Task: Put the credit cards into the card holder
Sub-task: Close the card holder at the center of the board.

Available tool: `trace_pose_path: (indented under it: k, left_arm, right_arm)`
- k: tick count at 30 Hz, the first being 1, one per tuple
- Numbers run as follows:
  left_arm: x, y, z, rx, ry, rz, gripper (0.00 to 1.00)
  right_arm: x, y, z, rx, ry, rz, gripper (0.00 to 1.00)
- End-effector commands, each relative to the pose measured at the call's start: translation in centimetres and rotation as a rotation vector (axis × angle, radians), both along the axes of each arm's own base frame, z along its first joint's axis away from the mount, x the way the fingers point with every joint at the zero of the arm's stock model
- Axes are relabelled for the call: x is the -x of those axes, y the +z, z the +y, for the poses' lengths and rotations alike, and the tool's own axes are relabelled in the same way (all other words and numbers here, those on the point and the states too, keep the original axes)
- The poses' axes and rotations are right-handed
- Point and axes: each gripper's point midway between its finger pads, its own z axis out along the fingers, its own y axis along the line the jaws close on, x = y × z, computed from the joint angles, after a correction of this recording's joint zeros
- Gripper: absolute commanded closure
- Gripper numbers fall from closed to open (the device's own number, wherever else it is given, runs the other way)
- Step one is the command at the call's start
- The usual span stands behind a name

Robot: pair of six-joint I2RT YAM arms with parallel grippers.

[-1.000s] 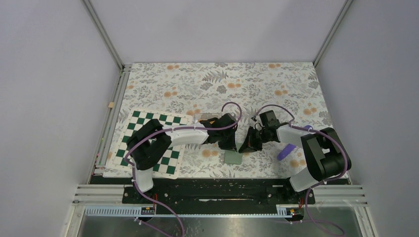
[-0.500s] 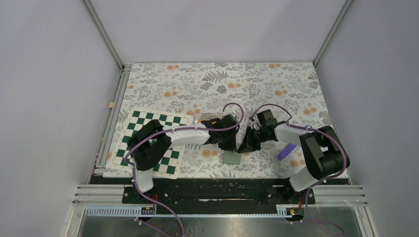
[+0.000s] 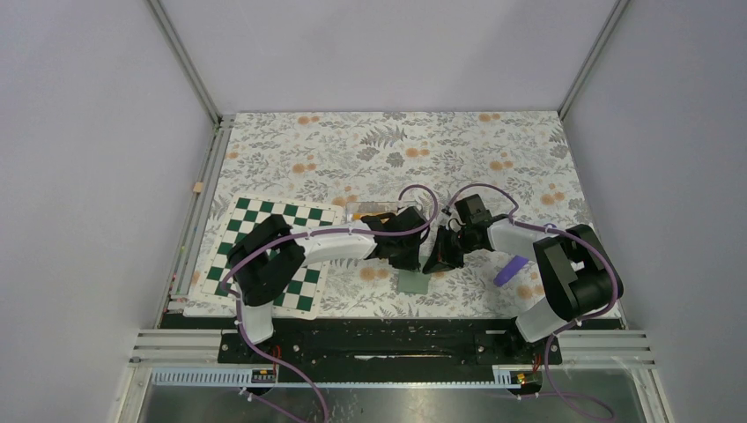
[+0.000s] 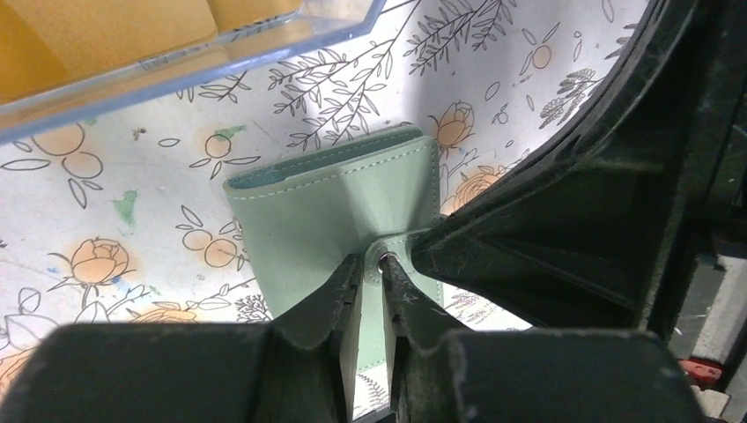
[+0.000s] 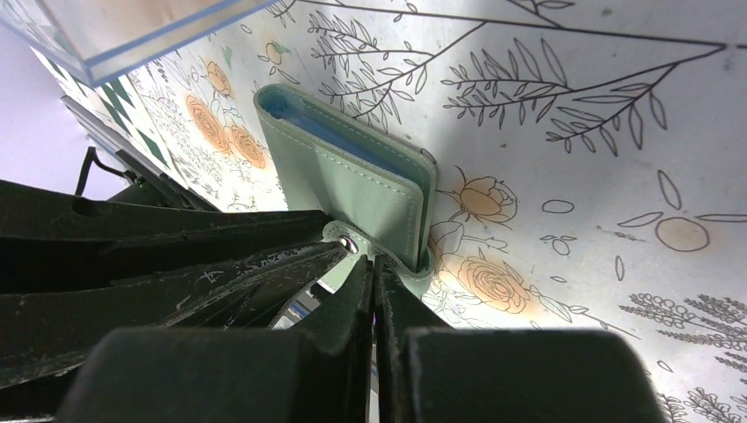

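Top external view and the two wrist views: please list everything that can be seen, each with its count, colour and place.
floral cloth: one, white with grey and orange flowers, covers the table.
chequered board: one, green and white, on the left of the cloth, partly under the left arm.
clear box: one, transparent, beyond the card holder.
credit cards: count unclear, orange-yellow, inside the clear box.
card holder: one, mint green, flat on the cloth between the two grippers.
purple object: one, purple, beside the right arm; what it is cannot be told.
left gripper: one, black, closed on the card holder's snap tab.
right gripper: one, black, shut, its tip at the same tab.
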Motion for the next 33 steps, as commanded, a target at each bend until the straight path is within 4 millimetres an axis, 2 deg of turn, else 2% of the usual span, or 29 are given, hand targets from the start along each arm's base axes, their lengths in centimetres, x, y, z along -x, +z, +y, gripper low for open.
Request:
trace_pose_path:
  k: [1,4,6,11,16,24,33]
  left_arm:
    - [0.7,-1.4,4.5,-0.219,0.001,-0.02,0.84]
    - [0.5,-0.7,4.8,-0.23,0.005,-0.04,0.75]
    - [0.5,-0.8,4.9,-0.238,0.004,-0.042,0.73]
    - [0.8,-1.7,4.3,-0.232,-0.014,-0.016,0.73]
    - [0.6,-1.5,4.0,-0.219,-0.017,-0.021,0.73]
    - [0.9,-1.8,3.7,-0.217,-0.039,-0.005,0.74]
    - [1.0,-1.9,3.7,-0.216,-0.042,0.001,0.79]
  right_arm:
    - [1.7,-2.6,-1.9,0.151,0.033,0.042,0.99]
    - [1.7,-2.6,-1.8,0.153,0.036,0.04,0.98]
    - [1.7,-2.6,-1.8,0.152,0.037,0.039,0.98]
    - [1.8,-2.5,-1.6,0.147,0.043,0.042,0.98]
    - [1.7,-2.0,-1.3,0.133,0.056,0.028,0.98]
    - [1.2,-0.6,0.4,0.079,0.088,-0.014,0.98]
    - [1.5,-0.9,1.0,0.078,0.103,-0.004,0.97]
